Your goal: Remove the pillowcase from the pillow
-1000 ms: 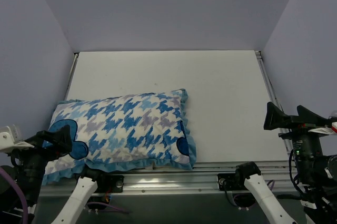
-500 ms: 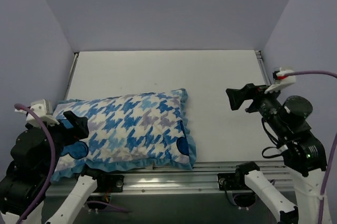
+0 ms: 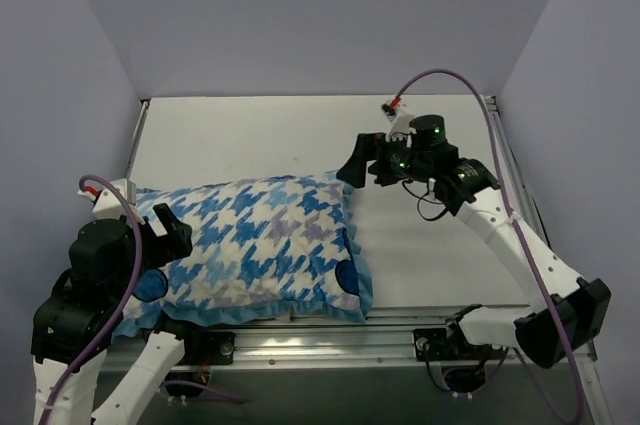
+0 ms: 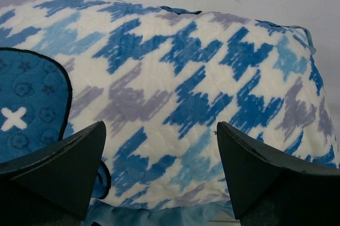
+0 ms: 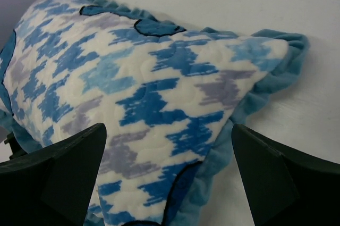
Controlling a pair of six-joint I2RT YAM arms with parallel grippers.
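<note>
The pillowcase (image 3: 250, 240), houndstooth side up with blue ruffled trim and dark blue round patches, lies full and plump at the table's near left. The pillow is hidden inside it. My left gripper (image 3: 168, 230) is open and empty over the pillowcase's left end. In the left wrist view the gripper (image 4: 159, 175) hovers above the houndstooth fabric (image 4: 175, 77) beside a dark blue patch (image 4: 26, 111). My right gripper (image 3: 350, 167) is open and empty by the pillowcase's far right corner. In the right wrist view the gripper (image 5: 170, 181) sits above the fabric (image 5: 143, 93) and its ruffle (image 5: 276, 72).
The white table (image 3: 467, 129) extends behind and to the right of the pillowcase. A metal rail (image 3: 330, 340) runs along the front edge and another (image 3: 507, 160) along the right side. Grey-violet walls close in three sides. A purple cable (image 3: 450, 75) arcs over the right arm.
Both arms swung in from the table's sides. The left gripper came down over the pillowcase's left end; the right moved left to its far right corner. The pillowcase has not moved.
</note>
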